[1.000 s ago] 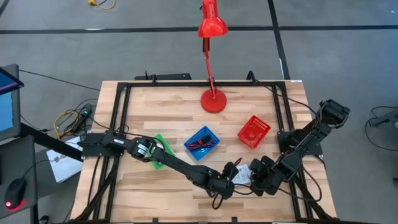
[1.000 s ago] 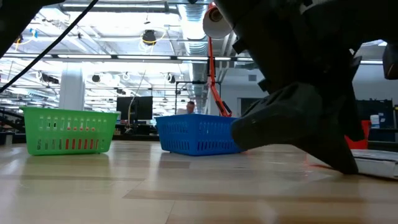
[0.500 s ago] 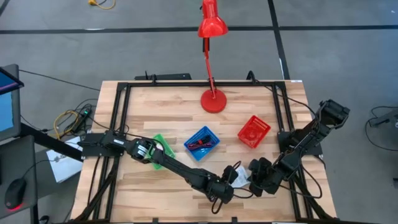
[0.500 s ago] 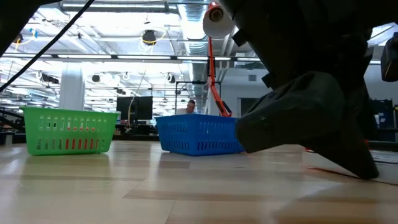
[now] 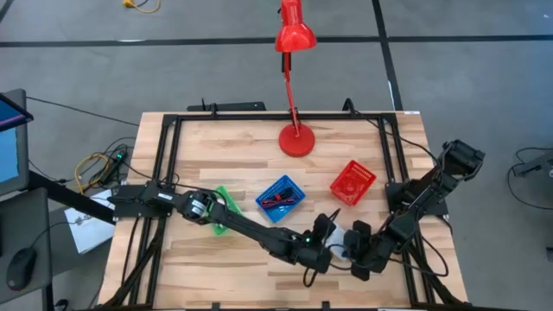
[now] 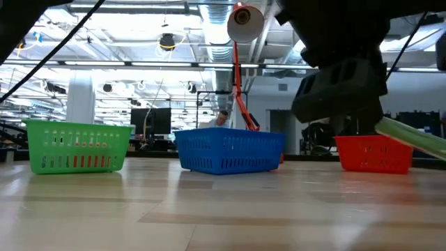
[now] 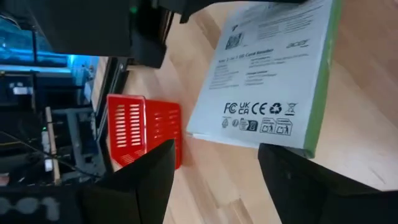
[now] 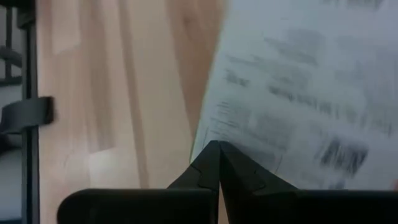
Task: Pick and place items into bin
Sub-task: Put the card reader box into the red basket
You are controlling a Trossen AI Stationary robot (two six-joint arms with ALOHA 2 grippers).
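I am watching both tools meeting at the white printed packet [image 7: 267, 74] held above the surface's near part. The right tool [image 8: 214, 163] is pinching its edge, fingers together; the left tool [image 7: 217, 168] is standing wide beside it, holding nothing. Next, I judge, a carry to the red bin [image 5: 352, 183].

Overhead looks down at a slant, low camera level across the table; both share the blue basket [image 5: 280, 198].

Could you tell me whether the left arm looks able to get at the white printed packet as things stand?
Probably yes: the left gripper has open jaws and the white printed packet is held just ahead above bare wood, though the shut right gripper crowds it.
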